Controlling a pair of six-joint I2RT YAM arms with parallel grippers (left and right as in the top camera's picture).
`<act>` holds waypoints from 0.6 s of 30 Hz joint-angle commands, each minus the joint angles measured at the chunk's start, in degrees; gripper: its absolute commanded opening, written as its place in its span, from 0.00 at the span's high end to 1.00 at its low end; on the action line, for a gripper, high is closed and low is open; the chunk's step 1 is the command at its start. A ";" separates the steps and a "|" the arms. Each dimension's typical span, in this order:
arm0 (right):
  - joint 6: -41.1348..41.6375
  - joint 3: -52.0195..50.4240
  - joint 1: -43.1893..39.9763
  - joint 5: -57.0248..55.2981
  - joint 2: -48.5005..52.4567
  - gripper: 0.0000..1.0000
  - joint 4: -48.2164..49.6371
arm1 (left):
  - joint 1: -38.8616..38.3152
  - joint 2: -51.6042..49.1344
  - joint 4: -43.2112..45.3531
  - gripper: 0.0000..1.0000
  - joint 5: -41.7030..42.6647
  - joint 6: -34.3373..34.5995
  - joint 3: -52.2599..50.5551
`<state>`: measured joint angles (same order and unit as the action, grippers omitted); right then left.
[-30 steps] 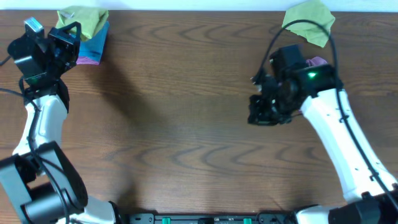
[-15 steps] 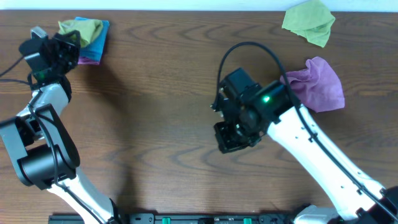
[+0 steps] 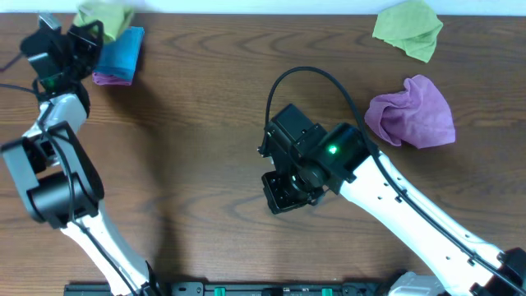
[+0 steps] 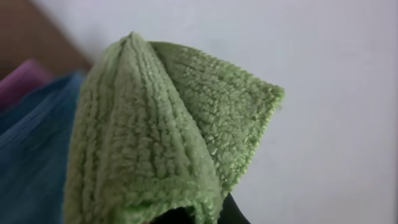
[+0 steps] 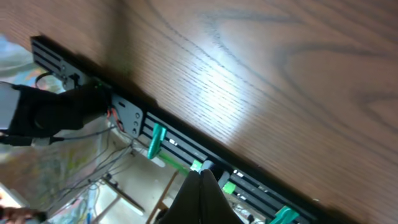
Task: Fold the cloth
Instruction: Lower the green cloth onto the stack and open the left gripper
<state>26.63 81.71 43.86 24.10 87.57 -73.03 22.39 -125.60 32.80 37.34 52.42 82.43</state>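
Note:
My left gripper [image 3: 85, 34] is at the table's far left corner, shut on a light green cloth [image 3: 103, 16] that it holds up off a stack. In the left wrist view the green cloth [image 4: 161, 124] fills the middle of the frame, pinched at the bottom between my fingers [image 4: 199, 214]. A blue cloth [image 3: 122, 49] and a pink one [image 3: 112, 78] lie under it. A crumpled purple cloth [image 3: 412, 113] lies at the right, with nothing holding it. My right gripper [image 3: 283, 196] is shut and empty over mid-table; its closed fingertips [image 5: 202, 186] point toward the front edge.
A second green cloth [image 3: 408, 29] lies flat at the far right edge. The wooden table [image 3: 197, 140] ends in a black front rail [image 5: 186, 146] with green clips. The blue cloth [image 4: 31, 149] and the pink one [image 4: 25, 71] show at the left of the left wrist view.
My right arm has swung left and forward, leaving the purple cloth uncovered on the table. My left gripper has moved the green cloth off the blue one.

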 commanded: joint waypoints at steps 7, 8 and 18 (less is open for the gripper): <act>2.32 0.83 1.60 1.88 -1.11 0.98 3.69 | -0.57 -6.23 0.00 0.94 3.65 0.07 1.09; 2.29 0.83 1.62 1.86 -1.11 0.99 3.98 | -0.55 -6.29 -0.02 0.87 4.22 0.07 1.07; 0.94 0.83 1.62 1.81 -1.11 0.98 5.29 | 2.99 -5.29 -1.22 0.05 10.25 5.03 1.07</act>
<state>28.08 81.71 45.15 25.30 87.57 -67.85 22.96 -131.63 31.48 44.07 55.20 82.46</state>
